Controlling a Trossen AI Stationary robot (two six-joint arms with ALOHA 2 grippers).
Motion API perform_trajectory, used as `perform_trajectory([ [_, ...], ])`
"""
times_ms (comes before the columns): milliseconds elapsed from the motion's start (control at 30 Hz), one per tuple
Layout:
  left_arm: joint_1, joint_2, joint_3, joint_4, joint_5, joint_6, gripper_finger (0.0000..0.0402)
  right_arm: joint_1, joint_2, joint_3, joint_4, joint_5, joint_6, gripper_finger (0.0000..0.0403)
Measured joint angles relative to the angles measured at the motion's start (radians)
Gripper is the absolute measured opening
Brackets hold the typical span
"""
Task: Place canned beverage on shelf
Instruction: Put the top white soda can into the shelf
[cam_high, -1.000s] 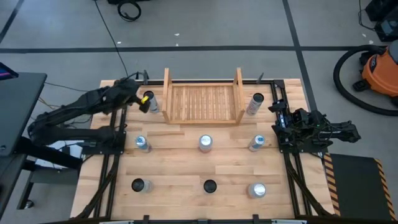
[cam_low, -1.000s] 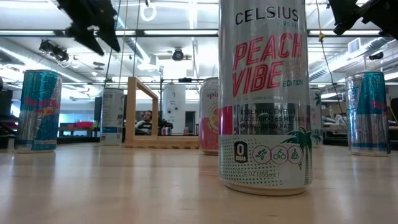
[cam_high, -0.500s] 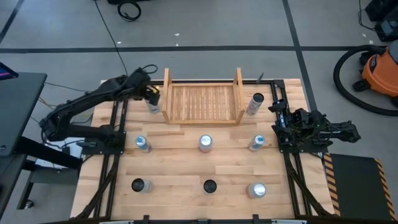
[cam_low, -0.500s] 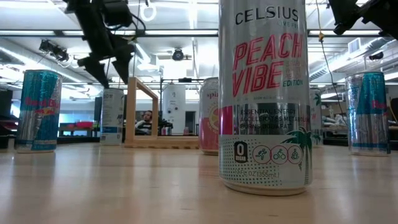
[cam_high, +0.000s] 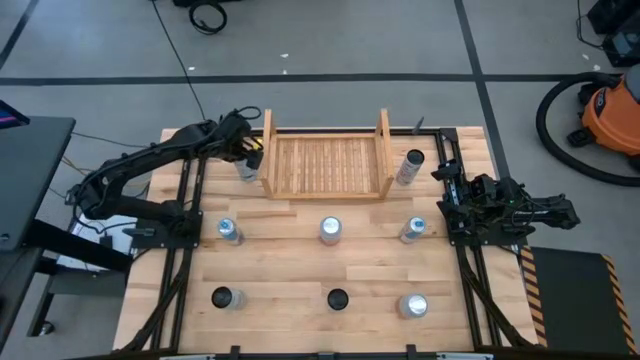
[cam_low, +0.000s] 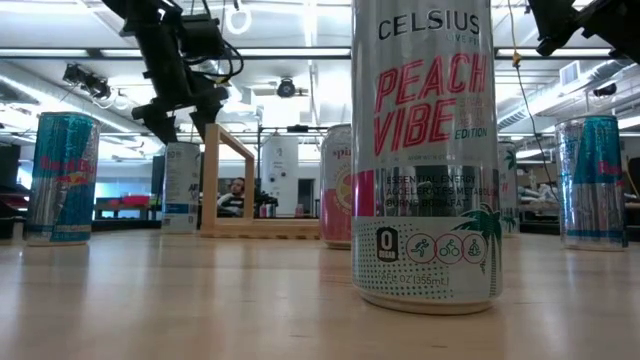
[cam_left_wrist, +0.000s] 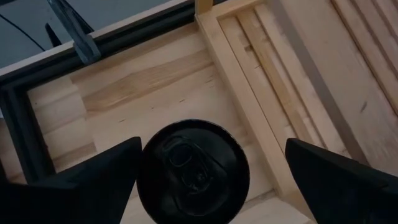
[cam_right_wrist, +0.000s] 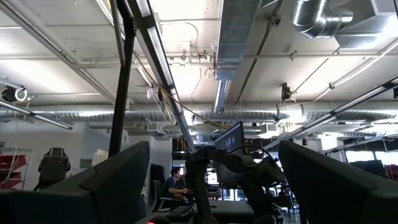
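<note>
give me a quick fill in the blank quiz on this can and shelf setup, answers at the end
1. The left arm's tool hangs above a dark-topped can standing just outside the light wooden slatted shelf, with its fingers ____.
2. The number of cans on the shelf is ____.
3. The right arm's tool waits at the table's ____ edge.
4. The big can nearest the low camera reads PEACH ____.

Answers: open; zero; right; VIBE

A pale wooden slatted rack (cam_high: 327, 165) sits on the light butcher-block table (cam_high: 280, 270); the nearest tall can (cam_low: 424, 150) is silver-white with red lettering, a blue-and-silver can (cam_low: 60, 178) stands aside, and the black-topped can (cam_left_wrist: 193, 172) looks dark
</note>
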Motion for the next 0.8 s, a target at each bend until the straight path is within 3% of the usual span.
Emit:
perform_trajectory([
  [800, 0.029, 0.050, 0.000, -0.071, -0.041, 0.028, 0.0389, 0.000, 0.000, 0.000, 0.000, 0.000, 0.000, 0.0367],
])
